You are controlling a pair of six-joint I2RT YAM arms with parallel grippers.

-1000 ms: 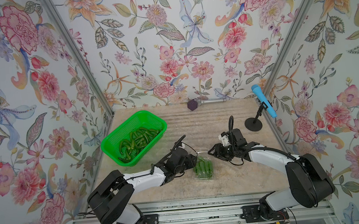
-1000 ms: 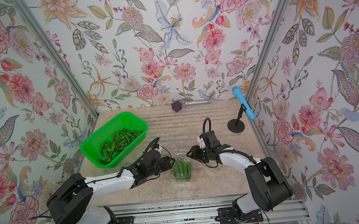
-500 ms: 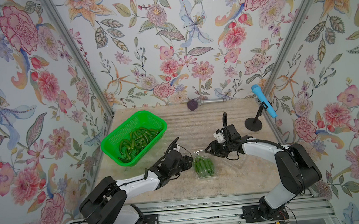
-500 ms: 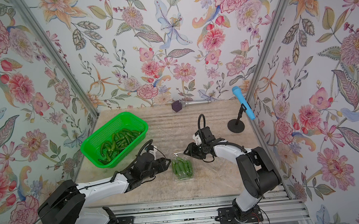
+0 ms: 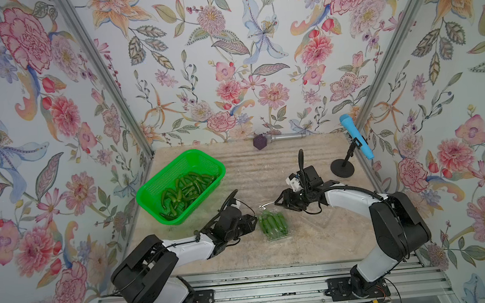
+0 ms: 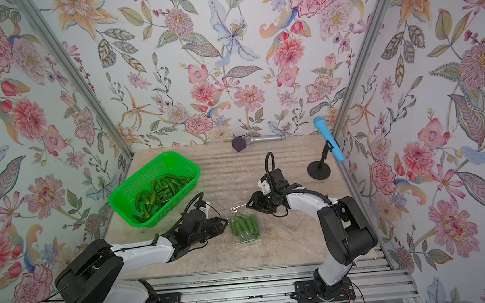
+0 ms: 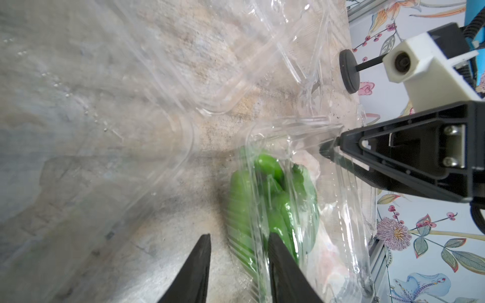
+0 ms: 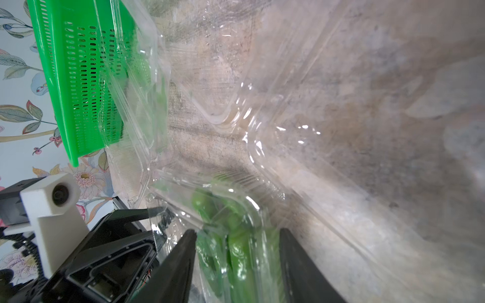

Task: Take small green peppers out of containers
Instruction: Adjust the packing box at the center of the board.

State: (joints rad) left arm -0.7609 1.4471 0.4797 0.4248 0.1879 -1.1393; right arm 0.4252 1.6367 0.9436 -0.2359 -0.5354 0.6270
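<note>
A clear container [image 5: 273, 236] packed with small green peppers [image 5: 273, 224] lies on the table's front middle in both top views, its lid edge lifted at the far end. My left gripper [image 5: 254, 219] is at its left side. In the left wrist view the jaws [image 7: 240, 236] stand apart with the container's ribbed side wall [image 7: 245, 249] between them. My right gripper [image 5: 277, 202] is at the container's far end. In the right wrist view its open fingers [image 8: 237, 233] straddle the peppers [image 8: 236, 251] under the plastic. More peppers [image 5: 184, 188] lie in the green basket [image 5: 149, 193].
Empty clear containers [image 7: 210, 65] lie on the table beyond and to the right of the full one, faint in a top view [image 5: 322, 220]. A blue microphone on a black stand [image 5: 341, 169] is at the back right. A silver microphone [image 5: 288, 137] lies along the back wall.
My left gripper has moved slightly left and to the front and its jaws have narrowed. My right gripper has moved left and back to the container's far end.
</note>
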